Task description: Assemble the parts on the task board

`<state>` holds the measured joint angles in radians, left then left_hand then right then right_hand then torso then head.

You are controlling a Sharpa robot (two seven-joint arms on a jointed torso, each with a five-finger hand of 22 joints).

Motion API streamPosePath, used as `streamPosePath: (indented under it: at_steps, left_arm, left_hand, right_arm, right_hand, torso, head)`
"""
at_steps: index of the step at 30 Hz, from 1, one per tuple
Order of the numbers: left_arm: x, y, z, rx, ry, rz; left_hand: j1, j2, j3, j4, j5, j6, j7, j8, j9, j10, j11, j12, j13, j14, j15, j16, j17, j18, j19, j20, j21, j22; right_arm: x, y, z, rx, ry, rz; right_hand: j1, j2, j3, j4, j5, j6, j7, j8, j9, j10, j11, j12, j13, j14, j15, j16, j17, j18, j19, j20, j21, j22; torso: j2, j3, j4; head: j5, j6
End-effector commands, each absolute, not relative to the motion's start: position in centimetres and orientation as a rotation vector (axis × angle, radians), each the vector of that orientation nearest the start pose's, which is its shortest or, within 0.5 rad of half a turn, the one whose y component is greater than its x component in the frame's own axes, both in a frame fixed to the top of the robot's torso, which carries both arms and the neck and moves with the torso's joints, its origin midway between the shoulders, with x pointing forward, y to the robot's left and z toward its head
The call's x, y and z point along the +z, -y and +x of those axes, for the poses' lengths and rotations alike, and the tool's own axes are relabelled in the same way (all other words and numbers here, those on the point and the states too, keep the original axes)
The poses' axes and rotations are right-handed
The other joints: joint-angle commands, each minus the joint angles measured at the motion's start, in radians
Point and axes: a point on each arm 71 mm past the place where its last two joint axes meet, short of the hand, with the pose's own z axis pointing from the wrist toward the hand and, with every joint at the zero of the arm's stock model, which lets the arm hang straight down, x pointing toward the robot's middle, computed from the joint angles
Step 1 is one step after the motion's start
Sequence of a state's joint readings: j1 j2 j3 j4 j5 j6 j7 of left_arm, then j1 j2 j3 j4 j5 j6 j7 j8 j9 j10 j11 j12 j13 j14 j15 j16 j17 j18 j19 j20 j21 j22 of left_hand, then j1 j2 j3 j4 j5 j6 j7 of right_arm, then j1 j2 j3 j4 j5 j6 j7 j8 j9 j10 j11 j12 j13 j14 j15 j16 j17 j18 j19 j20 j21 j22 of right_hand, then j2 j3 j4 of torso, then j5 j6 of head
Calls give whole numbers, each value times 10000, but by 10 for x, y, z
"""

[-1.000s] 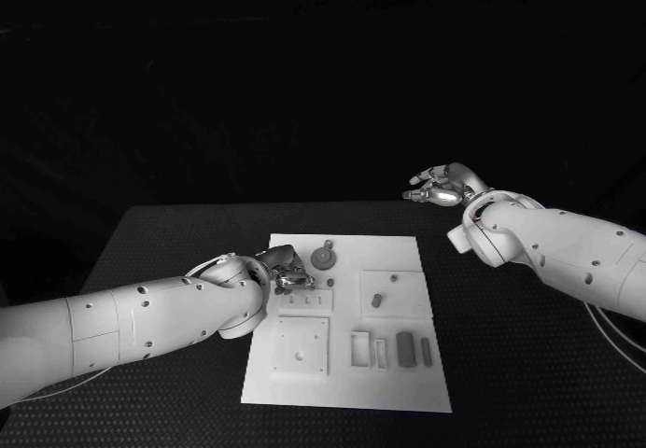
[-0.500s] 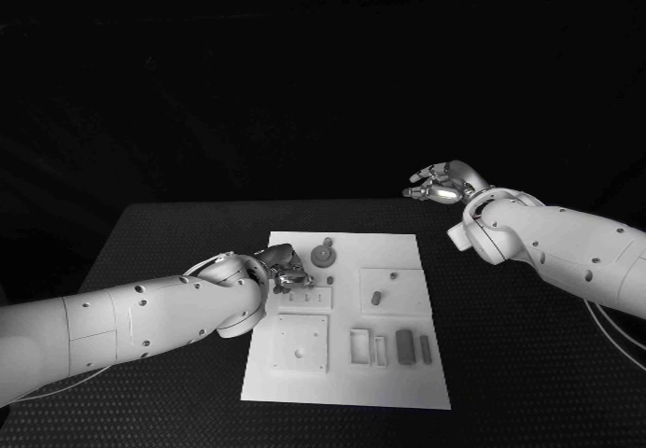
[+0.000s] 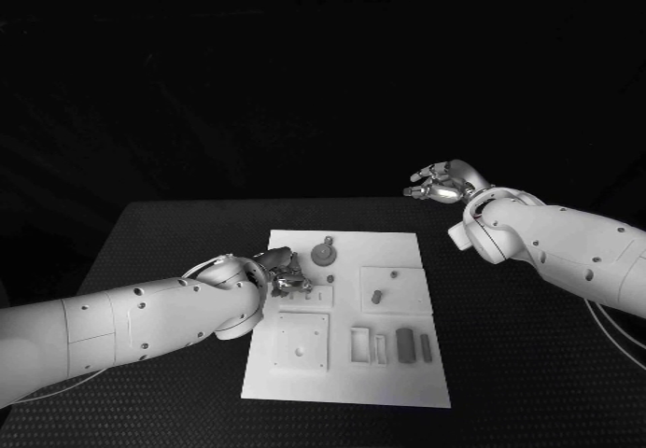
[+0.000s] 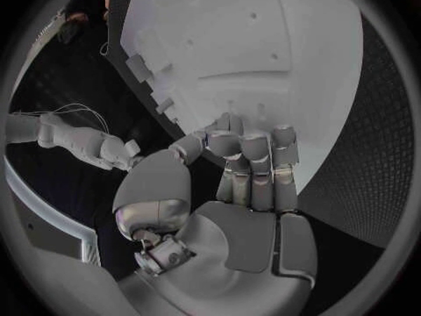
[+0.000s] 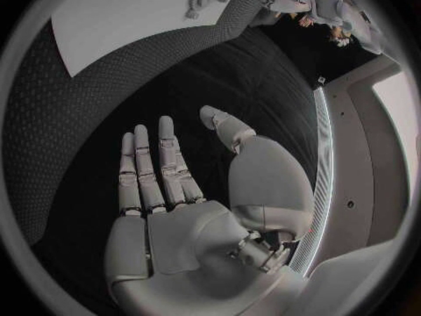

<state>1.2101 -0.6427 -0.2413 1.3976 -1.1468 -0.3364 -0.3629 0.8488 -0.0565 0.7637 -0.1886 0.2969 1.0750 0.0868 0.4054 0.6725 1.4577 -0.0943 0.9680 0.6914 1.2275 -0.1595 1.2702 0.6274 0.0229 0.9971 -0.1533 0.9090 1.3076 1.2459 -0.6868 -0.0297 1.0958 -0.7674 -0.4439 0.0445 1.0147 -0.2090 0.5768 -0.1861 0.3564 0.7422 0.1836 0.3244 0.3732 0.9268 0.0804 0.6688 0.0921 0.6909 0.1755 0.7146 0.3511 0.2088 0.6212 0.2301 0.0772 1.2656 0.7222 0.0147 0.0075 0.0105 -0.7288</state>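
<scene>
The white task board (image 3: 404, 254) lies mid-table, also in the left wrist view (image 4: 290, 42) and the right wrist view (image 5: 123, 14). On it are a round grey part (image 3: 323, 253), a small grey piece (image 3: 377, 298) on a square plate, and two grey bars (image 3: 414, 347) near the front. My left hand (image 3: 286, 272) hovers at the board's left edge beside a small slotted plate (image 3: 310, 299). Its fingers (image 4: 255, 161) are curled in toward the thumb, and whether anything sits between them is hidden. My right hand (image 3: 438, 187) hangs raised beyond the board's far right corner, with its fingers (image 5: 149, 168) spread and nothing in it.
A square white plate (image 3: 301, 343) and a white frame (image 3: 361, 345) sit on the near half of the board. Black table surface (image 3: 525, 355) surrounds the board on all sides. My left forearm (image 3: 134, 317) crosses the table's left part.
</scene>
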Motion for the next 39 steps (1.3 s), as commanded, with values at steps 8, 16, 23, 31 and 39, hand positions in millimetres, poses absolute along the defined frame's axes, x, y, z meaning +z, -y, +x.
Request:
streamPosePath:
  at_steps: [8, 16, 23, 31, 39]
  left_arm:
    - [-273, -156, 479, -5141, -20152, -1554]
    - [-274, -156, 478, -5140, -20230, -1512]
    - [-276, -154, 478, -5139, -20302, -1486]
    - [-278, -153, 477, -5140, -20472, -1406]
    - [-279, -154, 476, -5109, -20546, -1372]
  left_hand:
    - [80, 13, -13, 93, 42, 1653, -1047, 53, 1, -428, -336, 71, -17, 37, -251, 74, -22, -41, 17, -1146, -47, 183]
    - [95, -20, -32, 129, -3, 1644, -1040, 41, -9, -436, -329, 71, -31, 22, -250, 77, -45, -43, 6, -1146, -49, 185]
    - [144, -85, -44, 153, -76, 1633, -1031, 27, -22, -447, -319, 68, -53, 0, -252, 79, -77, -42, -8, -1149, -50, 187]
    - [186, -136, -60, 169, -151, 1626, -1025, 17, -32, -451, -312, 65, -73, -12, -256, 87, -103, -43, -15, -1151, -48, 187]
    - [356, -296, -84, 84, -239, 1632, -1020, 10, -50, -446, -306, 74, -110, -31, -261, 117, -151, -40, -34, -1160, -41, 192]
  right_arm:
    - [-179, 266, 568, 7625, -15228, 5923]
    - [-179, 266, 568, 7617, -15241, 5936]
    - [-180, 265, 568, 7631, -15263, 5938]
    - [-181, 266, 568, 7611, -15284, 5964]
    - [-181, 266, 568, 7614, -15304, 5967]
  right_hand:
    - [-87, -2, 5, 57, 80, 168, 293, 63, -19, -1605, 949, -25, -22, -49, 41, 28, -21, -97, -58, -18, -50, 23]
    - [-93, -2, -2, 60, 88, 169, 294, 64, -22, -1605, 950, -24, -30, -55, 44, 29, -26, -99, -61, -16, -56, 30]
    - [-100, 3, -6, 66, 94, 169, 294, 65, -25, -1605, 950, -22, -37, -60, 46, 30, -31, -100, -64, -14, -61, 35]
    - [-106, 6, -11, 70, 98, 168, 295, 65, -28, -1605, 951, -20, -44, -64, 48, 32, -35, -100, -67, -13, -66, 41]
    - [-111, 5, -17, 71, 100, 168, 296, 65, -30, -1604, 951, -18, -50, -68, 51, 33, -40, -101, -71, -13, -70, 46]
  torso:
    - [-2, 3, -3]
    - [2, 10, -14]
    - [-1, 11, -10]
    - [-9, 7, -6]
    - [2, 6, -11]
  head:
    - [-19, -57]
    - [-18, -80]
    - [-27, -97]
    - [-43, -124]
    - [-54, -127]
